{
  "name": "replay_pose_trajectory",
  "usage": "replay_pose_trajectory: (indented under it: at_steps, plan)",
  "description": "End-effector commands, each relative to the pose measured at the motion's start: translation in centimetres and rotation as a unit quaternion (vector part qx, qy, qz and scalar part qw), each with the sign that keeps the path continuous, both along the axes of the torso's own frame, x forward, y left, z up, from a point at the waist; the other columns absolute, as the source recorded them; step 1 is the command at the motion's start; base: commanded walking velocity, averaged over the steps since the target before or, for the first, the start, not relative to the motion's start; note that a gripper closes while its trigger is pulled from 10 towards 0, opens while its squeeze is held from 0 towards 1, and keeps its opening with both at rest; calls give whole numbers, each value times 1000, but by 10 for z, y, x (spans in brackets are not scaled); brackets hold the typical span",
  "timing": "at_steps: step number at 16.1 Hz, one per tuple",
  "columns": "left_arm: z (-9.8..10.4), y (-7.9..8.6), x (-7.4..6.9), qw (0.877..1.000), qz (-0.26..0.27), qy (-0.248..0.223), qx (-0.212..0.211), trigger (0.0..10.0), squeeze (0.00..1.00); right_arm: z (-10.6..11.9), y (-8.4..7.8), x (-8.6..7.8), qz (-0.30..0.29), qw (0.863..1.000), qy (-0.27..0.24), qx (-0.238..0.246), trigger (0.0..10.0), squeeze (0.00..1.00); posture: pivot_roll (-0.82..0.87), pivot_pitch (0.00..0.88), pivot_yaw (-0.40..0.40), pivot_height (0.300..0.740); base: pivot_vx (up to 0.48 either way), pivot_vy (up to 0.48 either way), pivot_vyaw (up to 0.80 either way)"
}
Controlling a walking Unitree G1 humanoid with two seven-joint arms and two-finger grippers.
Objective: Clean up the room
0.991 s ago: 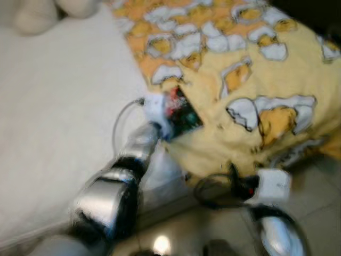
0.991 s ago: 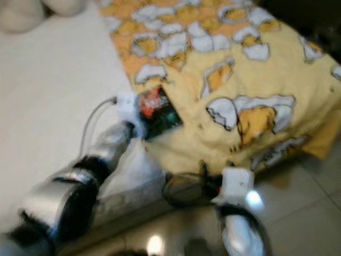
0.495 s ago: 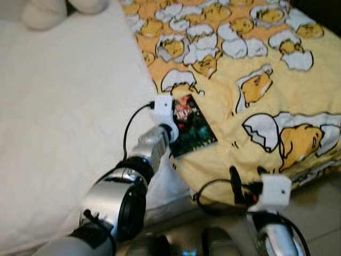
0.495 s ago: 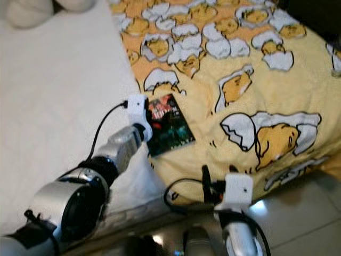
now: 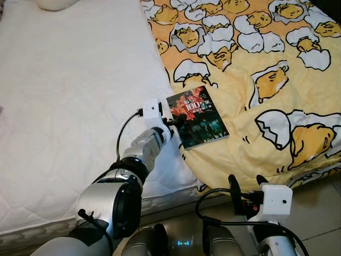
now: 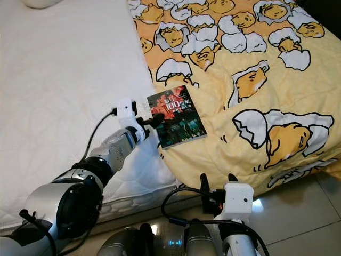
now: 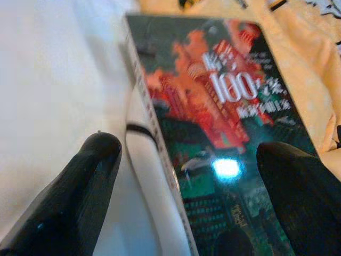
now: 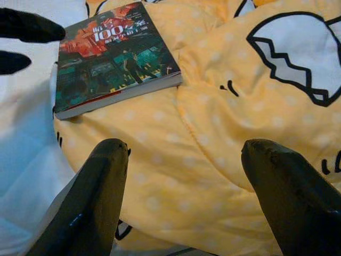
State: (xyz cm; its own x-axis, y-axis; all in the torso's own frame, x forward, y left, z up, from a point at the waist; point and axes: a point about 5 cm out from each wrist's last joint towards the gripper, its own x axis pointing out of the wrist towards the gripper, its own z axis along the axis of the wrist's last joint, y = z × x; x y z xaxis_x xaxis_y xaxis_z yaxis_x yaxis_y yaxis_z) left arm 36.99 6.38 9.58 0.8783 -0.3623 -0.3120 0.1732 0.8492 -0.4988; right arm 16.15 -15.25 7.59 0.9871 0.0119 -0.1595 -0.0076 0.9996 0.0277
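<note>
A paperback book (image 5: 196, 117) w/ a dark green and red cover, "100" in white on it, lay flat on the bed, at the near edge of the yellow blanket (image 5: 266, 80) printed w/ cracked-egg cartoons, right where that blanket met the white sheet (image 5: 64, 96). Book's spine side faced the sheet; in the left wrist view its left edge sat raised over the white fabric. The left gripper (image 5: 176, 121) was stretched out over the mattress and reached the book's near-left corner, its two black fingers (image 7: 80, 186) spread wide, one over the sheet beside the spine, the other over the cover; they straddled the book's edge but weren't closed on it, nothing held. The right gripper (image 5: 246, 186) hung low by the bed's front edge, near the blanket's overhang and well apart from the book, fingers (image 8: 90, 197) also wide open and empty, pointing at the yellow fabric. Shiny tiled floor (image 5: 319, 213) showed below the bed at the right.
</note>
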Motion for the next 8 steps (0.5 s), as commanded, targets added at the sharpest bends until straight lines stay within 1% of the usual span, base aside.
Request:
replay_pose_trajectory:
  at_steps: [1,3,6,8]
  plan:
    - [-16,0,-9,999,7,42,-19,10000,0,3,2,-3,3,1000,3,5,10000,125,-223,254,98,740,0,0,0]
    - [-21,-2,-12,998,11,56,-37,10000,0,3,2,-6,2,1000,7,4,10000,129,-233,263,96,740,0,0,0]
    - [-21,-5,-13,997,7,59,-43,10000,0,3,2,-11,-1,1000,12,5,10000,125,-243,267,96,740,0,0,0]
    - [-17,-7,-11,997,4,53,-51,10000,0,3,3,-12,-2,1000,14,5,10000,129,-246,264,101,740,0,0,0]
